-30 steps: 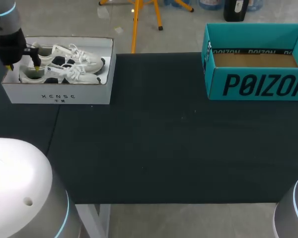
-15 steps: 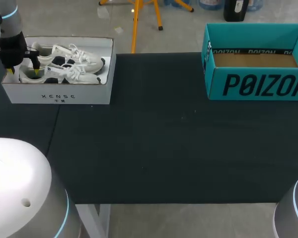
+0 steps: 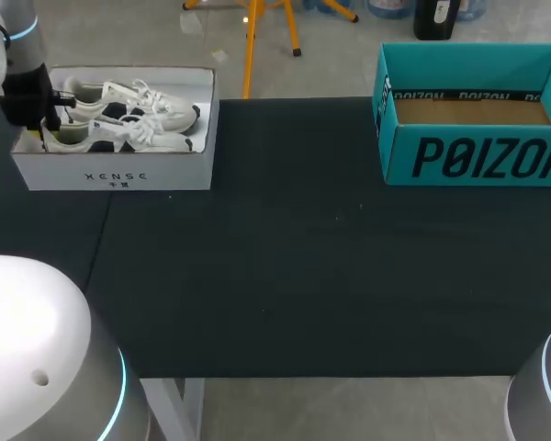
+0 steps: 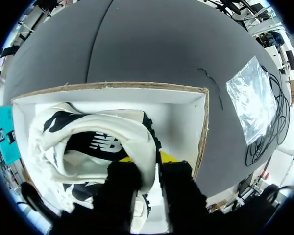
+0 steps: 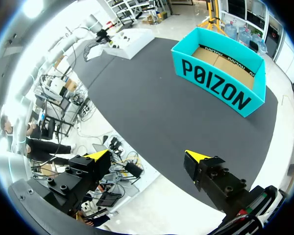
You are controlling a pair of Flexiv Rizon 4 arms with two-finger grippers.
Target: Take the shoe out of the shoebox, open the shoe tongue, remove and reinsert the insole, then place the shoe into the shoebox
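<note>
Left tool (image 4: pixel 149 159) pinch on the shoe (image 4: pixel 95 125) heel, inside the white shoebox (image 3: pixel 110 171) at the tabletop's (image 3: pixel 303 276) far left corner. Right tool (image 5: pixel 149 155) spread, off the near right corner. Barely into step 1; tongue, insole, reboxing all ahead.

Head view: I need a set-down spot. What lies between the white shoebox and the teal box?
Only bare black table, between white shoebox and teal box; the head view shows it.

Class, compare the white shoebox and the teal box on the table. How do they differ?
The white shoebox holds a pair of white shoes; the teal box shows only bare cardboard inside. The white shoebox has lower walls than the teal box. Both are open boxes without lids.
</note>
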